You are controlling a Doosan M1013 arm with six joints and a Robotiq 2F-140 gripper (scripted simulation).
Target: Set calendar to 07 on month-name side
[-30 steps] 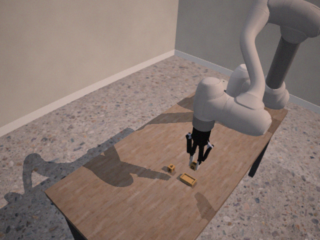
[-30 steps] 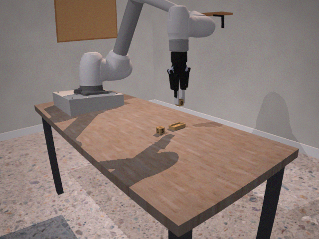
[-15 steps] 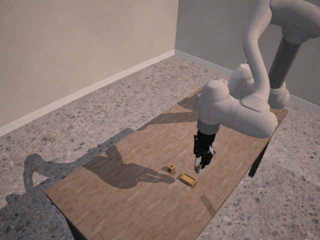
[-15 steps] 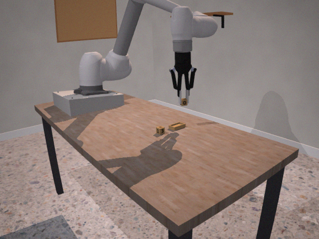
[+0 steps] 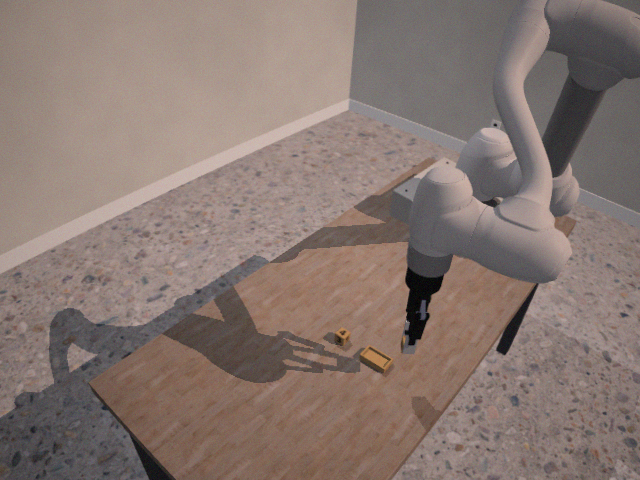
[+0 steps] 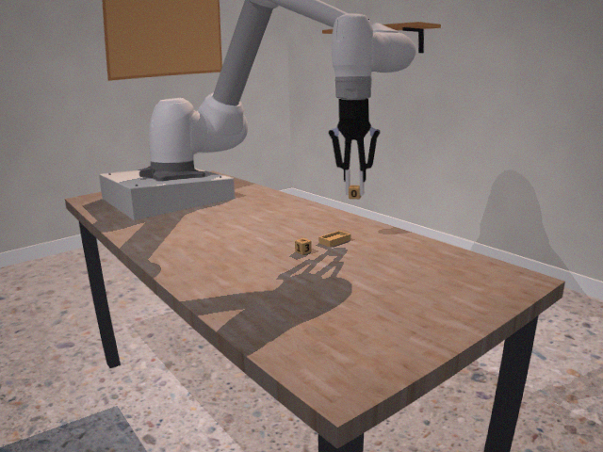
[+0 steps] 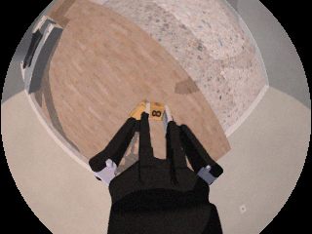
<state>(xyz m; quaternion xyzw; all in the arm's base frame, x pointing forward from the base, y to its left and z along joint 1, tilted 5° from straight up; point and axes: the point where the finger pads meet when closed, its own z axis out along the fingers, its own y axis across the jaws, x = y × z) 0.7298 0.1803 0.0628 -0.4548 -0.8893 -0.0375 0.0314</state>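
Brown plank-patterned table on dark legs, over a speckled stone-chip floor, with plain pale walls behind. One black two-finger claw with pale fingertips, pointing down above the table, clenched on one small yellow-orange cube with dark numerals: upright 0 towards the exterior view, 8 turned on its side in the wrist view. Held high, apart from tray and tabletop. Below, one shallow yellow-orange rectangular tray, open side up, flat on the table. Near one end of it, without contact, one second yellow-orange numbered cube, flat on the tabletop, with 1 and 3 on the two sides visible in the exterior view. Both cubes outside the tray. Above the claw, one pale grey-white jointed arm, mounted on a grey box-shaped base at the table's far end in the exterior view. On the walls there, one orange-brown rectangular board and one wooden shelf with black bracket. Broad arm shadow across the tabletop, over the area beside the tray.
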